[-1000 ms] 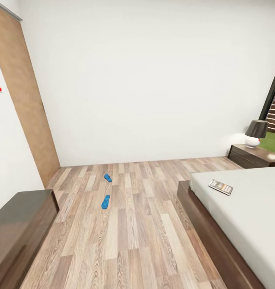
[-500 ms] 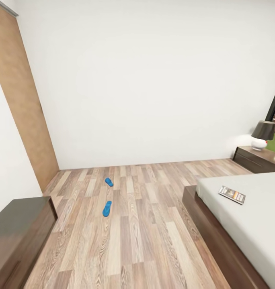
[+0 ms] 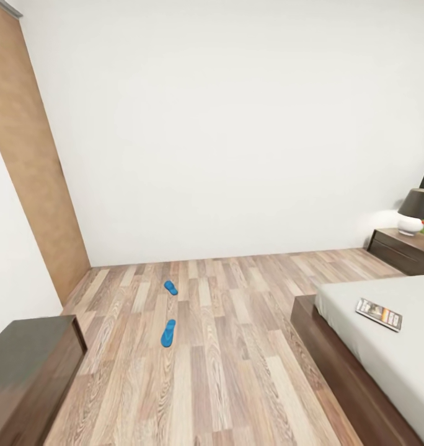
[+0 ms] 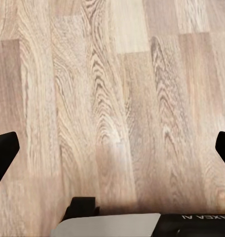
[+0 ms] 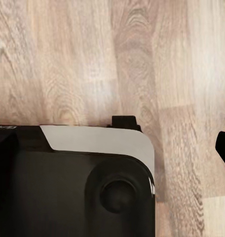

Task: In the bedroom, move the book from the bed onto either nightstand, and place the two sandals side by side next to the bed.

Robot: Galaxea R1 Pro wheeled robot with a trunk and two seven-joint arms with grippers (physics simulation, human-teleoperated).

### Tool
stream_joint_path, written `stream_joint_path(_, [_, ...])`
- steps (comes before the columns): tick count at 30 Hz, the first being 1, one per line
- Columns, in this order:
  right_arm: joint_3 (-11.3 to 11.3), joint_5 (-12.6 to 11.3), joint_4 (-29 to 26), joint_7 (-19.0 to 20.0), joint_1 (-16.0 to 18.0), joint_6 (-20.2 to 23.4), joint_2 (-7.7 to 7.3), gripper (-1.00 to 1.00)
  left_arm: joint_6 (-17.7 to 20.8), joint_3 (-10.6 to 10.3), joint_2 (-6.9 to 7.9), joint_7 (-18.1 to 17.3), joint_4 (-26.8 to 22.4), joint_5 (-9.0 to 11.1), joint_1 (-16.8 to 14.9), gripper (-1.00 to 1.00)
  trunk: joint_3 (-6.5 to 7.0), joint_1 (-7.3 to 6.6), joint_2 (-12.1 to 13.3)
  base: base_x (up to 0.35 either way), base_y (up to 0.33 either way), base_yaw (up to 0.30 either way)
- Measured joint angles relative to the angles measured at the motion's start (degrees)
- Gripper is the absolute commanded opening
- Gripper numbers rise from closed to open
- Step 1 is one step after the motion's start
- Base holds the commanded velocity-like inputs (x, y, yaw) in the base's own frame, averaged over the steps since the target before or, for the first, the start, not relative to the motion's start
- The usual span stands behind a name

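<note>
Left claw (image 4: 112, 148) hangs over bare floor (image 4: 112, 74) with its tips spread wide; can't tell on the right claw (image 5: 112, 143), just one tip visible. Book (image 3: 379, 314) lies on the bed (image 3: 385, 347); both sandals (image 3: 168, 332) sit apart on the planks. View has swung since before, nightstand (image 3: 403, 249) now nearer the edge.

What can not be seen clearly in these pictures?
- Sandals, head view: too small to show their straps.
- Book on the bed: cover text too small to read.
- Bed and nightstand: cut off by the right edge.
- Left gripper: fingers cut by the picture's edges.
</note>
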State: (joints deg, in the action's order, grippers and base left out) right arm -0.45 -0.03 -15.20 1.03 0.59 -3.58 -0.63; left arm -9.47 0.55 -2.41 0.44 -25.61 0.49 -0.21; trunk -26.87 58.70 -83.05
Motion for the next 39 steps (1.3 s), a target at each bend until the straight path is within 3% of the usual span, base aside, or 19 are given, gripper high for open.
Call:
stream_joint_path(8, [0.0,0.04,-3.2,-0.06,-0.01,0.01,0.11,1.0,0.22,0.09,0.34,0.45,-1.37,0.84,-0.11,1.0,0.0,0.0,0.0,0.314,0.054,0.0])
stream_joint_path(39, [-0.02,0.03,-3.38,-0.14,-0.01,-0.01,0.1,1.0,-0.67,0.09,1.19,0.29,-1.65,1.1,-0.29,1.0,0.0,0.0,0.0,0.329,0.058,0.0])
